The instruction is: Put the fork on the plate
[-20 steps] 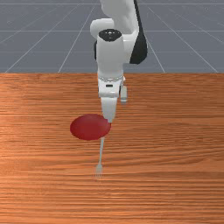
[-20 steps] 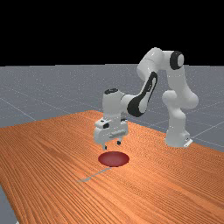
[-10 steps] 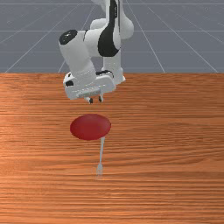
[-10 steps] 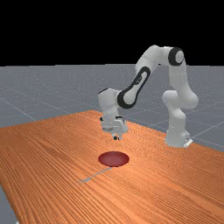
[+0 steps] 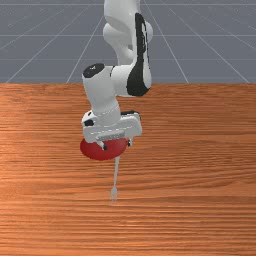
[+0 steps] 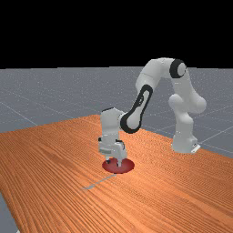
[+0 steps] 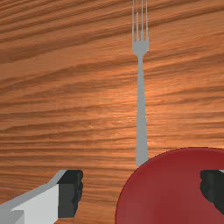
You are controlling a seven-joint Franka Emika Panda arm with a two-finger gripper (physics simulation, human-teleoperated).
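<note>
In the front view my gripper [image 5: 117, 145] hangs over the red plate's right part, its two fingers wide apart. The plate [image 5: 90, 147] lies flat on the table, and the grey fork [image 5: 115, 172] stretches from the plate's rim toward the front view's bottom, tines farthest from the plate. In the far view the fork [image 6: 101, 182] lies on the wood beside the plate [image 6: 129, 166]. Seen from the wrist, the open gripper [image 7: 141, 192] has nothing held between its fingertips; the fork's [image 7: 141, 100] handle end meets the plate's [image 7: 170, 188] rim.
The wooden table [image 5: 200, 175] extends around the plate and fork. The arm's base [image 6: 184, 143] stands at the far view's right, and the arm reaches from there over the table.
Over the last second my hand has turned. Since half a second ago it has come lower and moved toward the front view's bottom, over the plate. Plate and fork have stayed put.
</note>
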